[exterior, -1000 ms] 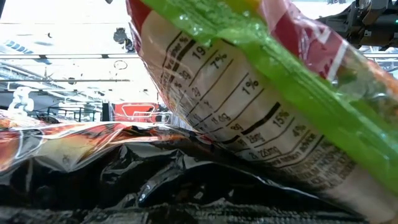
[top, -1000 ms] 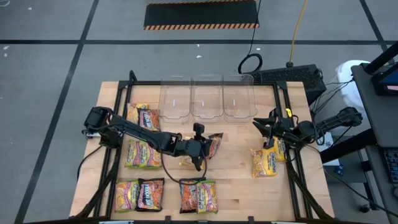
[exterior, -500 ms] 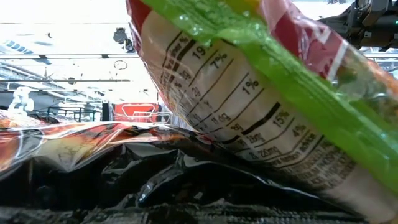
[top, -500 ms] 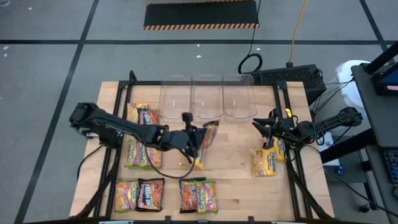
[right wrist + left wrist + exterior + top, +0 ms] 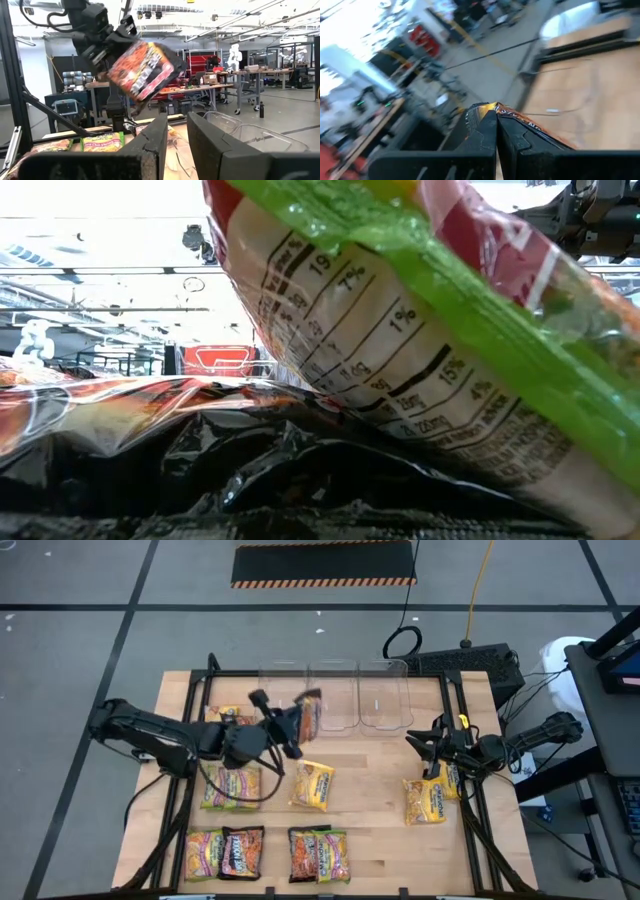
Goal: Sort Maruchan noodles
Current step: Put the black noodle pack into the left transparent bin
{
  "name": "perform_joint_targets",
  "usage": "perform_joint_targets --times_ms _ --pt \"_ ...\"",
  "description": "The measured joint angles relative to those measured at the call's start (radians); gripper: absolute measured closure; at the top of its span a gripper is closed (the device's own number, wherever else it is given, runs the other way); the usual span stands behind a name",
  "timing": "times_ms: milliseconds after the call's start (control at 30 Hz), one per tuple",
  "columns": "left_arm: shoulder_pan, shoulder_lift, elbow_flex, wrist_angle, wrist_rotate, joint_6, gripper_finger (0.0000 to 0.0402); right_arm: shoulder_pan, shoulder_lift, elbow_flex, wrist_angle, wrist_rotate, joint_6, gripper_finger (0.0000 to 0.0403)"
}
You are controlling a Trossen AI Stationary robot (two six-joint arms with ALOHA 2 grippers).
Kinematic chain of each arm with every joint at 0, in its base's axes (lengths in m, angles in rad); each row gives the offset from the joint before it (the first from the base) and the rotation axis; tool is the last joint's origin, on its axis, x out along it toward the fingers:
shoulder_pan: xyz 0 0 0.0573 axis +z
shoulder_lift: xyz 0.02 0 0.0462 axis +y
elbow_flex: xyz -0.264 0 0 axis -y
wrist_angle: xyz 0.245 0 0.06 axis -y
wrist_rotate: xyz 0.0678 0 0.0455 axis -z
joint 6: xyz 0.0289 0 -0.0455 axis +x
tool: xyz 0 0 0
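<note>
My left gripper (image 5: 292,725) is raised over the far middle of the table, shut on a black and red-orange noodle packet (image 5: 309,716), also seen in the right wrist view (image 5: 146,69). It hangs just in front of the leftmost of three clear bins (image 5: 282,700). A yellow packet (image 5: 313,785) lies flat on the table below it. Several more packets lie flat at the left (image 5: 230,788) and near edge (image 5: 318,855). My right gripper (image 5: 425,745) waits at the right, open, with nothing between its fingers (image 5: 150,150); two yellow packets (image 5: 425,800) lie beside it. My left gripper pinches the packet's one end (image 5: 490,109) between its two fingers. The fingers (image 5: 107,50) come at it about level, pointing toward the table's right. The packet sticks out past the fingertips, tilted and standing on edge, lifted clear of the table.
Two more clear bins (image 5: 332,698) (image 5: 385,695) stand in a row at the far edge. A black frame (image 5: 200,710) borders the table. In the low view a green packet (image 5: 400,310) and a black packet (image 5: 250,470) fill the picture.
My left gripper has risen and gone toward the far-left of the table, toward the leftmost bin, tipping from pointing down to about level. The black and red-orange packet has come up with it, clear of the table. The yellow packet that lay beneath it has stayed on the table.
</note>
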Motion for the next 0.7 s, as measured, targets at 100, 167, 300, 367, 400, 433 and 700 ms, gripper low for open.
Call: perform_joint_targets --times_ms 100,167,300,367,400,433,700 --pt "0.015 -0.008 0.000 -0.001 -0.081 -0.018 0.0402 0.000 0.000 0.000 0.000 0.000 0.002 0.0332" --pt "0.026 -0.008 0.000 -0.001 -0.149 -0.036 0.0402 0.000 0.000 0.000 0.000 0.000 0.002 0.0332" --pt "0.046 -0.009 0.000 -0.002 -0.264 -0.064 0.0402 0.000 0.000 0.000 0.000 0.000 0.004 0.0332" --pt "0.056 -0.009 0.000 -0.003 -0.289 -0.082 0.0402 0.000 0.000 0.000 0.000 0.000 0.004 0.0332" --pt "0.061 -0.009 0.000 -0.003 -0.300 -0.094 0.0402 0.000 0.000 0.000 0.000 0.000 0.004 0.0332" --pt "0.067 -0.009 0.000 -0.003 -0.314 -0.104 0.0402 0.000 0.000 0.000 0.000 0.000 0.004 0.0332" --pt "0.107 -0.009 0.000 -0.009 -0.393 -0.157 0.0401 0.000 0.000 0.000 0.000 0.000 0.004 0.0332"
